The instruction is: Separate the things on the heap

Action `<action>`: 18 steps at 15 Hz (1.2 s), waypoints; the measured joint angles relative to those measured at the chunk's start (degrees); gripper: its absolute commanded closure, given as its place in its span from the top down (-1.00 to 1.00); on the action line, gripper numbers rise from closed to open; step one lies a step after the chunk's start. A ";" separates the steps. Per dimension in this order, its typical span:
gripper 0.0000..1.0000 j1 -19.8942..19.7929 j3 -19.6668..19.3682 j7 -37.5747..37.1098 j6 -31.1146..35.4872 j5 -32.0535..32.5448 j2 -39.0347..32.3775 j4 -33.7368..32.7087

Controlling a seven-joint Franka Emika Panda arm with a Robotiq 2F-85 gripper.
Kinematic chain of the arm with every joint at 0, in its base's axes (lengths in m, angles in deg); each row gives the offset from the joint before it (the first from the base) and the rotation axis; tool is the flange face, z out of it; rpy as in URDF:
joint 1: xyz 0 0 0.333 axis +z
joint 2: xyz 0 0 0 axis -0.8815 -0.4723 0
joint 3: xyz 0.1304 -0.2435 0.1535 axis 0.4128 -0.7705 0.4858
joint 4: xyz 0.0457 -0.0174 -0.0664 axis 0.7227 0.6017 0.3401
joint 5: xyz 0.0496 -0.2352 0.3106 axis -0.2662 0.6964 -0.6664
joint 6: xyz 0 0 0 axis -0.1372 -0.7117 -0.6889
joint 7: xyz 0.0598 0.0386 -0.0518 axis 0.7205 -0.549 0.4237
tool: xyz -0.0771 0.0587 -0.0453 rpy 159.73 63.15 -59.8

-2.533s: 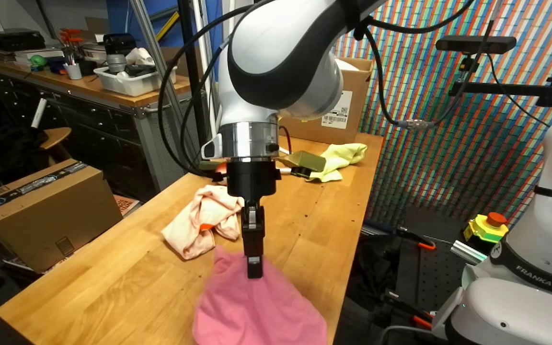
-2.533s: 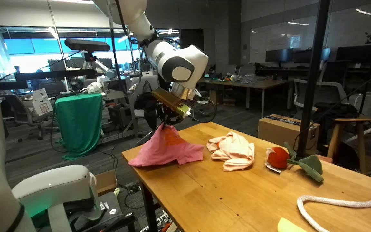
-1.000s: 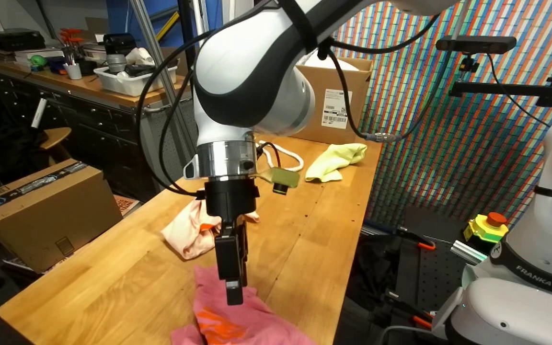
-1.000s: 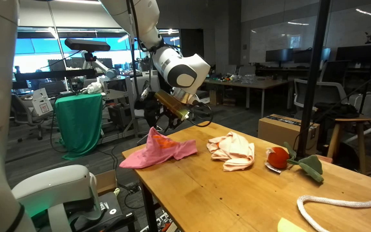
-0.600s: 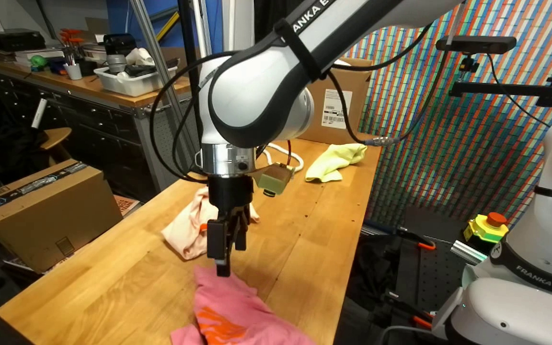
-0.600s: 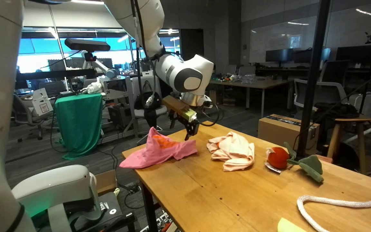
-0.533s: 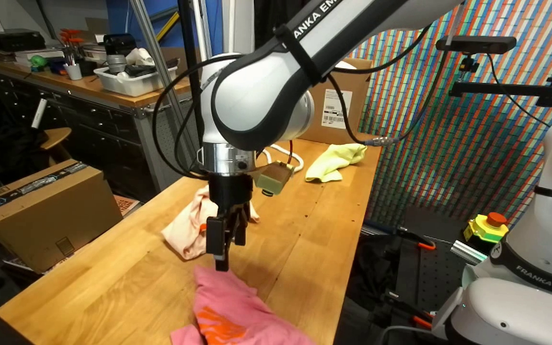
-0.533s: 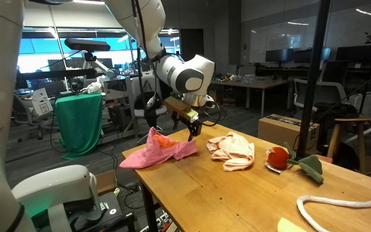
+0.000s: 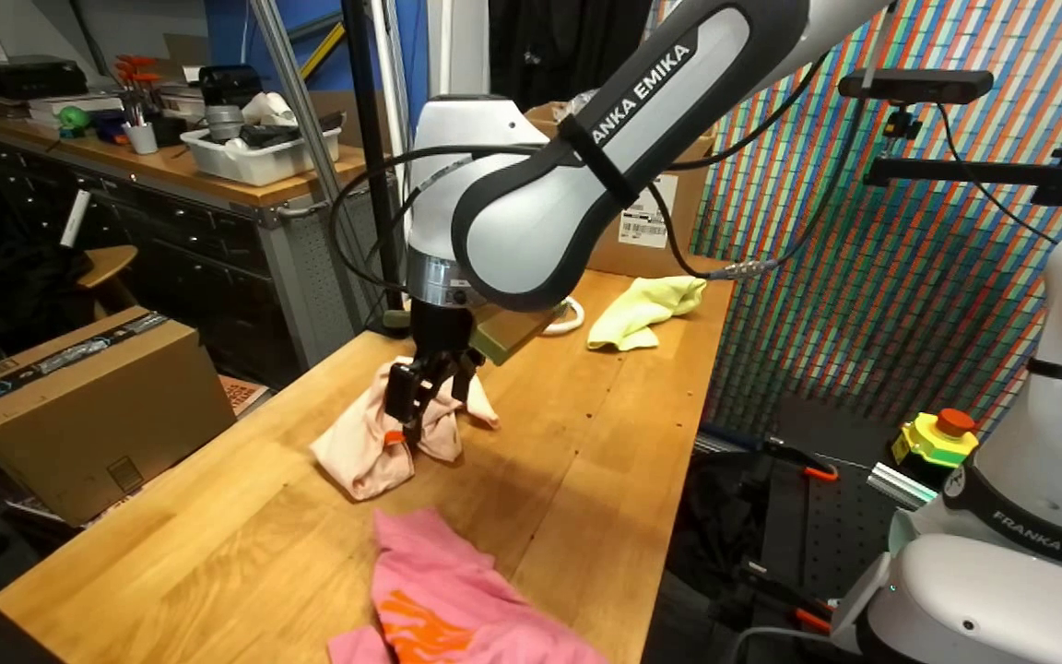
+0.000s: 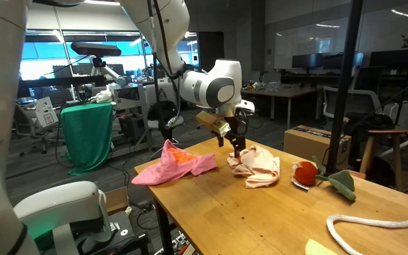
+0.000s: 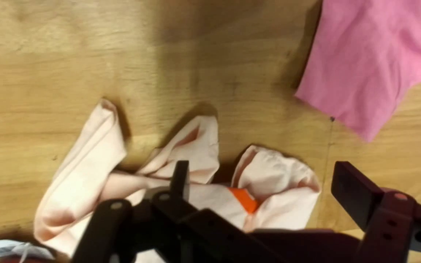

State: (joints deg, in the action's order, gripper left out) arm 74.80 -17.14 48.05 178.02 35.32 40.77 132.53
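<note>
Hand [image 11: 261,176] spread above cream cloth [image 11: 210,199], pink cloth [image 11: 375,62] apart

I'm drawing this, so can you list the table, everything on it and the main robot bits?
table: 1, light brown, underneath
cardboard box: 1, brown, one table end
yellow cloth: 1, pale yellow-green, near cardboard box
rope: 1, white, beside yellow cloth
pink cloth: 1, pink and orange, opposite end
plush toy: 1, red and green, near a long edge
peach cloth: 1, peach and orange, between pink cloth and plush toy
robot arm: 1, white and black, over table
pincer: 1, black, open over peach cloth
wrist camera: 1, gold-green, beside pincer
</note>
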 measured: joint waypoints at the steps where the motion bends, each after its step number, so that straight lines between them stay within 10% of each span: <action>1: 1.00 0.58 -1.26 -3.45 1.31 2.67 -0.03 0.08; 11: 1.00 12.53 -19.11 -44.59 4.99 30.02 -3.02 -2.80; 18: 1.00 13.65 -21.27 -67.77 -4.37 42.64 -7.65 -10.09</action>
State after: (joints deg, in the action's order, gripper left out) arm 88.44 -38.41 -19.72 173.66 77.97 33.12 122.43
